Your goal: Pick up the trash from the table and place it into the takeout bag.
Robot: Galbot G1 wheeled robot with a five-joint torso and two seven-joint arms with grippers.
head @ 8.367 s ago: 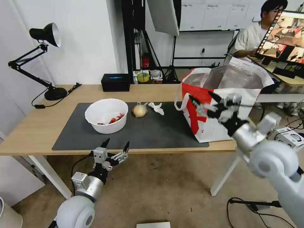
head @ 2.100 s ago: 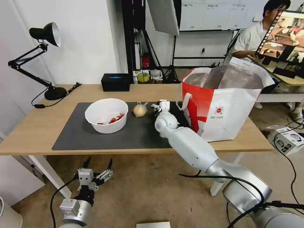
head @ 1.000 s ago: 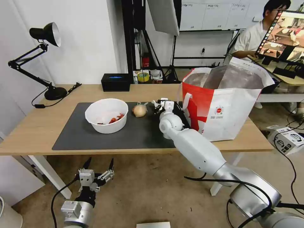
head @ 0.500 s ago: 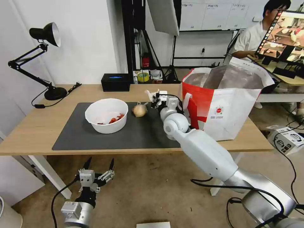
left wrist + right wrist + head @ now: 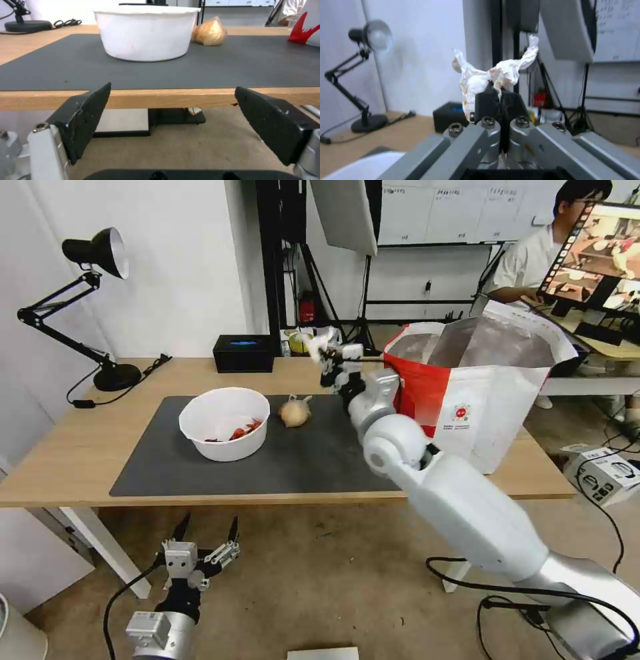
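Right end effector (image 5: 325, 355) pinches crumpled tissue (image 5: 319, 342) above table (image 5: 80, 440).

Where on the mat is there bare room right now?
Free: the mat's near strip in front of the white bowl, and the stretch between onion and takeout bag, though the right gripper, holding the tissue, reaches over it. Crowded: bowl and onion together.

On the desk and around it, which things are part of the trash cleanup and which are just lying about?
Part of the job:
crumpled tissue, pinched in the right gripper
white bowl with red scraps
tan onion-like ball
takeout bag
desk

Just lying about:
black desk lamp
black box
left gripper, parked open below the desk edge
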